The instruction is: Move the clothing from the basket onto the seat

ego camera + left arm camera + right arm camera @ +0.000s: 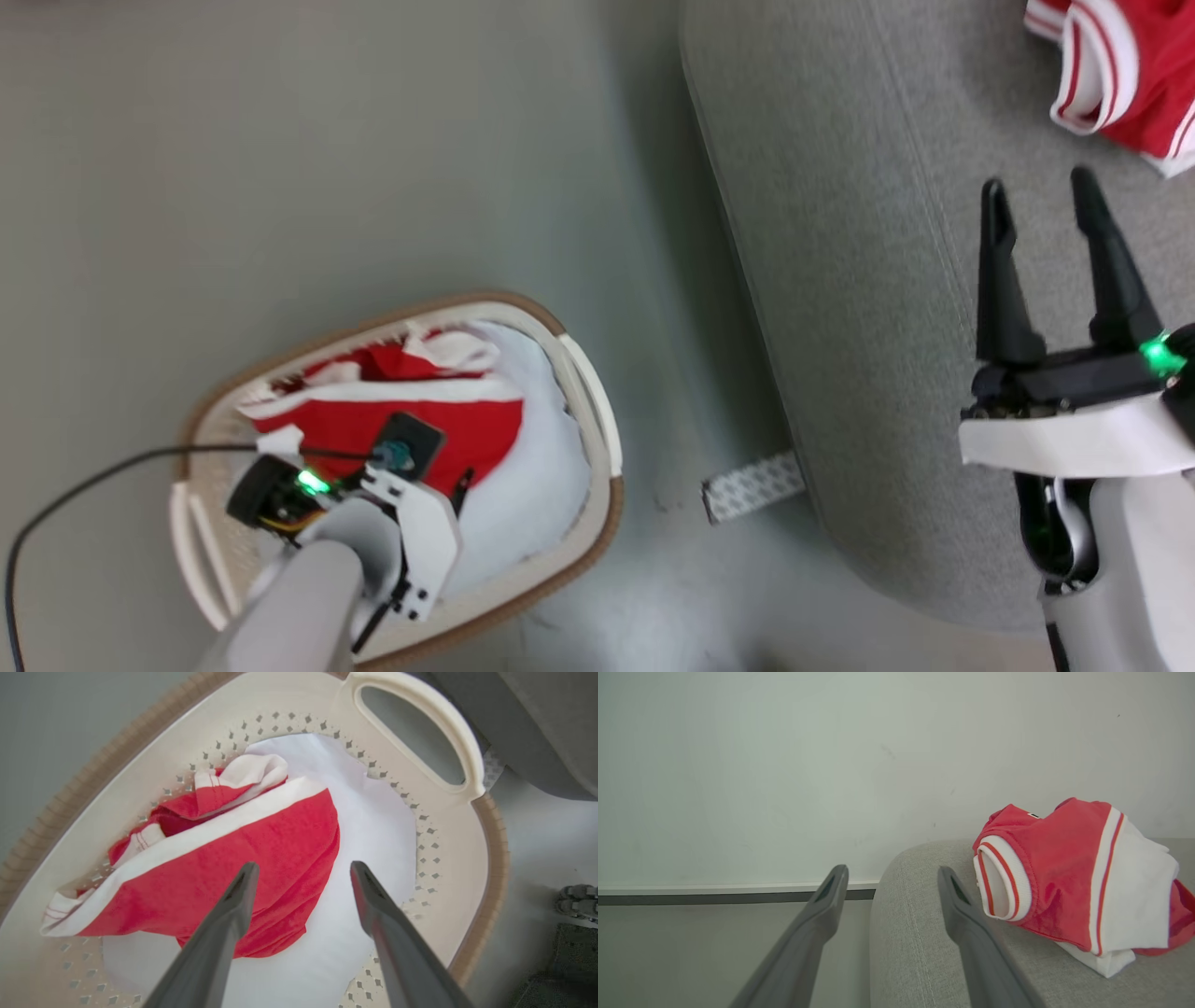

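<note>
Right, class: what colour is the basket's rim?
Brown: the basket rim shows best in the left wrist view.

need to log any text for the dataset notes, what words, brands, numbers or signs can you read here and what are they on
No text is readable in these views.
Small dark tag on the red garment lying on the sofa: too small to read.
Patterned strip on the floor beside the sofa: a repeating pattern, no letters I can make out.
</note>
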